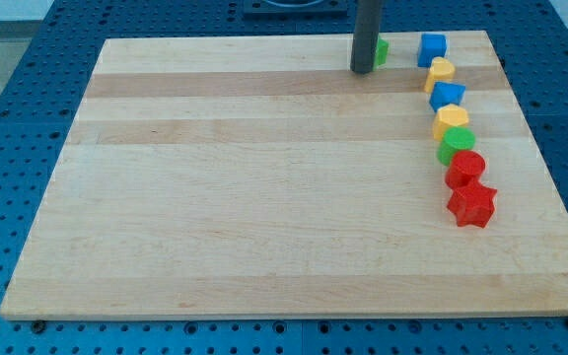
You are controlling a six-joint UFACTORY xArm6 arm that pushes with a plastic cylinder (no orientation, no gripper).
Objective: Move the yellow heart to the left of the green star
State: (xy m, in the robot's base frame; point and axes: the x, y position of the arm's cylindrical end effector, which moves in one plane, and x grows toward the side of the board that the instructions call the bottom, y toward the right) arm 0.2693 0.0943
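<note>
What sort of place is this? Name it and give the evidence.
Likely a robotics lab bench: a wooden board lies on a blue perforated table, my tip touches it beside a green block, and coloured blocks line the view's right.

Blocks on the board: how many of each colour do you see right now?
Blue: 2, blue cube and blue block
Yellow: 2, yellow heart and yellow block
Green: 2, green block and green piece behind my tip
Red: 2, red round block and red star
Total: 8

The rod (365, 35) hides most of a green block (382, 51).
</note>
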